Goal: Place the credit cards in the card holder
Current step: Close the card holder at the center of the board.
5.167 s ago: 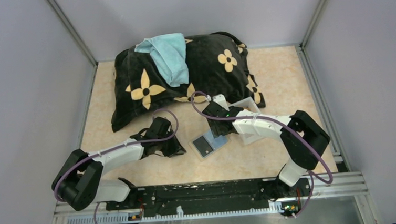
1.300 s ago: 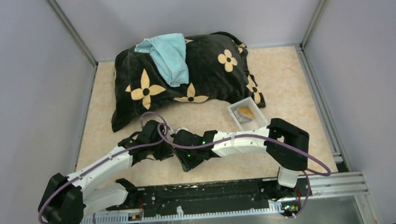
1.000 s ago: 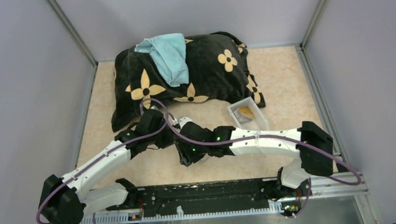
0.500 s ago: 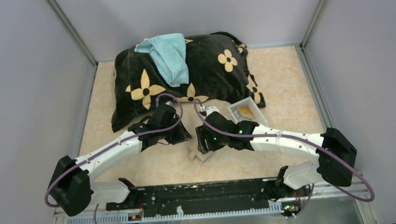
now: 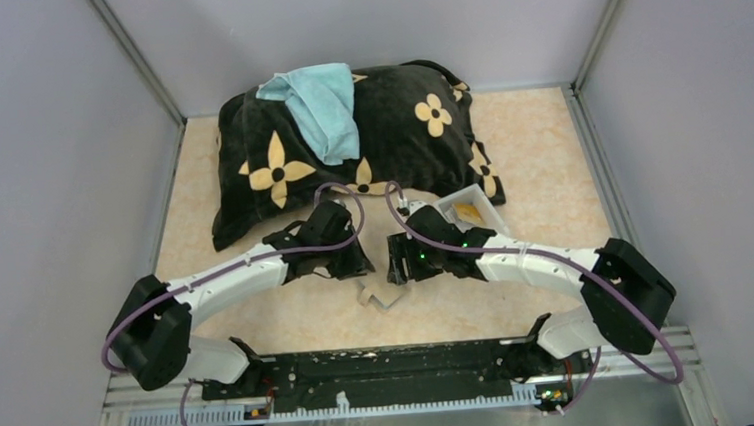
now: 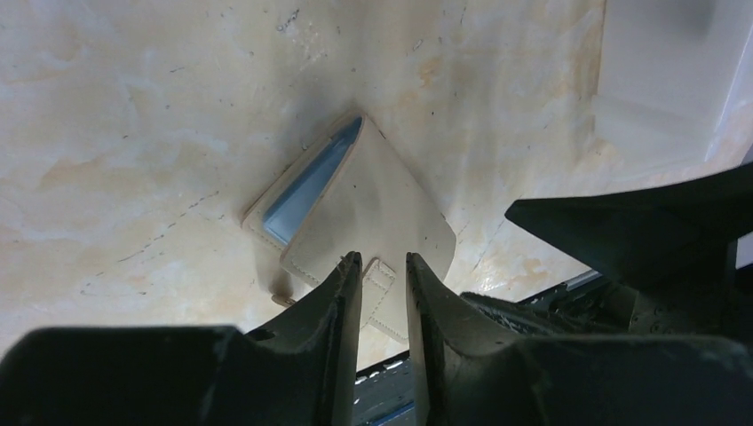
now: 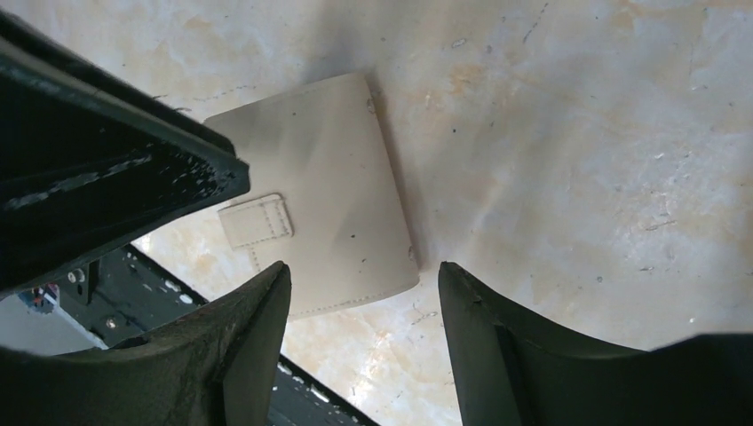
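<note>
Overhead and wrist views of a beige, marbled table (image 5: pixel 539 152) enclosed by plain grey walls (image 5: pixel 38 146) and aluminium frame posts (image 5: pixel 137 59). The tan card holder (image 7: pixel 311 204) is shown folded shut and lying flat on the bare surface, directly beneath both sets of jaws. The right gripper (image 7: pixel 362 271) is held above it with the jaws spread wide and nothing grasped; the holder is seen under the gap between them, its snap tab (image 7: pixel 256 220) lying towards the left-hand finger. The left gripper (image 6: pixel 384 259) is poised over the same holder with only a narrow slit between the jaws, and nothing is seen gripped; the tab is visible through that slit, and a pale blue strip is exposed at the holder's far edge. Beyond the right jaws a white tray (image 5: pixel 491 208) containing a gold card (image 5: pixel 468 210) is set against a black pillow (image 5: pixel 397 131) patterned with yellow flowers, over which a teal towel (image 5: pixel 320 102) is draped.
</note>
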Available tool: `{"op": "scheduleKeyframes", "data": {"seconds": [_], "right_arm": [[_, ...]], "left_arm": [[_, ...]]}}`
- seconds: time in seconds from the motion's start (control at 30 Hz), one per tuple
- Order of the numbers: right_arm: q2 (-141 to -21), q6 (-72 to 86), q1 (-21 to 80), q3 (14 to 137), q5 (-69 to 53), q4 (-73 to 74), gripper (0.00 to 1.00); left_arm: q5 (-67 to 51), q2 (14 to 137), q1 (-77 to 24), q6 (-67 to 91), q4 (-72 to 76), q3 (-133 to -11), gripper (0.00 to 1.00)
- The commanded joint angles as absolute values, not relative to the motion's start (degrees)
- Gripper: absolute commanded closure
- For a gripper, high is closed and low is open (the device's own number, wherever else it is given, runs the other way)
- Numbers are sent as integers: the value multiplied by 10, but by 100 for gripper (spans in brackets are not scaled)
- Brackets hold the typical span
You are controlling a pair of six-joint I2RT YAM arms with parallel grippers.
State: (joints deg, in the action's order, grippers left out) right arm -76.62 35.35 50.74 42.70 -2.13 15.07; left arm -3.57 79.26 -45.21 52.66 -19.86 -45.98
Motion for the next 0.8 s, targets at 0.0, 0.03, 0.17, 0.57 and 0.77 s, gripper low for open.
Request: {"op": "scheduleKeyframes", "data": {"seconds": [0.0, 0.03, 0.17, 0.57, 0.77], "right_arm": [[-781, 344, 483, 411, -68, 79, 37], [-784, 344, 478, 407, -76, 73, 37], [-794, 346, 461, 390, -106, 44, 37], [-828, 360, 454, 351, -162, -18, 36], [-841, 370, 451, 324, -172, -51, 36]], "left_arm": [[-45, 796, -462, 530, -183, -443, 69], [-46, 796, -462, 531, -183, -439, 69], [-46, 792, -468, 538, -185, -424, 69], [-43, 797, -484, 553, -194, -390, 70], [-35, 822, -491, 557, -217, -386, 70]]}}
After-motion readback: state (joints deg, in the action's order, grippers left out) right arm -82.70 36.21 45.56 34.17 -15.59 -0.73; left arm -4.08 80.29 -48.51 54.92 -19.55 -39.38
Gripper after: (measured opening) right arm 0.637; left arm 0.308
